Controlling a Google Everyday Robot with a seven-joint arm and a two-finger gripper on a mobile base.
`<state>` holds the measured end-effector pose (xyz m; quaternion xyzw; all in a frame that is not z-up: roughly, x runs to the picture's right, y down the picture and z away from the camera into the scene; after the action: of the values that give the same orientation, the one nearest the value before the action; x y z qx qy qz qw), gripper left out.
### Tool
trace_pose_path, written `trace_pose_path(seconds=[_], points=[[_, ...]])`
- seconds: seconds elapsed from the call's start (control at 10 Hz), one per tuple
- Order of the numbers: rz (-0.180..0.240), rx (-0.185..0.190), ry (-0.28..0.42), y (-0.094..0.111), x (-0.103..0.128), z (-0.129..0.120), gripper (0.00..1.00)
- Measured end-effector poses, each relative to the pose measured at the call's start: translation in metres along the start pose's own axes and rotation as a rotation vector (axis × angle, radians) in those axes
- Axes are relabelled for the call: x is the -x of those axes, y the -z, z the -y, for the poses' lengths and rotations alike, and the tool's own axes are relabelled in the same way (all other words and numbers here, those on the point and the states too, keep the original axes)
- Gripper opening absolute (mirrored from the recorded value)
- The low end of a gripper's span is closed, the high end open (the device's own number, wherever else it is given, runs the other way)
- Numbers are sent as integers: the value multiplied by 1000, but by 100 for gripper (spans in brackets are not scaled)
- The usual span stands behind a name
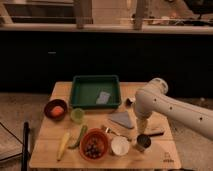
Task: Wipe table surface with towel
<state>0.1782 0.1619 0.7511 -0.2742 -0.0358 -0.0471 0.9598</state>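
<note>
Tan wooden table surface [45, 135] fills the lower half of the camera view and is cluttered. Towel [122, 119] is grey-blue and lies flat on the wood right of centre, just in front of the green tray's [87, 92] right front corner. White arm [170, 107] comes in from the right edge, bends at an elbow over the table's right side and drops straight down. Gripper [142, 131] hangs at its end, pointing down, just right of the towel and well above the wood. Its fingers are spread wide with nothing in them; it doesn't touch the towel's edge. Dark round can [143, 142] sits just in front of the gripper, with a white bowl [120, 145] beside it on the left. Red bowl [100, 134] with dark round fruit is near the front edge. Yellow item [63, 145] and long green vegetable [80, 136] lie left of that. Small green cup [77, 115] and dark bowl [47, 106] holding something orange are on the left side. Pale grey piece [103, 97] lies inside the tray.
</note>
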Motion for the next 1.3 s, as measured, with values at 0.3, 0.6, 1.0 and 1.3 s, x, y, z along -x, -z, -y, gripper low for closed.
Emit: trace_pose_path(seconds=[0.3,0.6,1.0,1.3], points=[[16,0,7,-19,2,1,80],[39,5,22,-38,10,4,80],[64,12,21,-60,10,4,80],[86,23,19,-72,13,7,80]])
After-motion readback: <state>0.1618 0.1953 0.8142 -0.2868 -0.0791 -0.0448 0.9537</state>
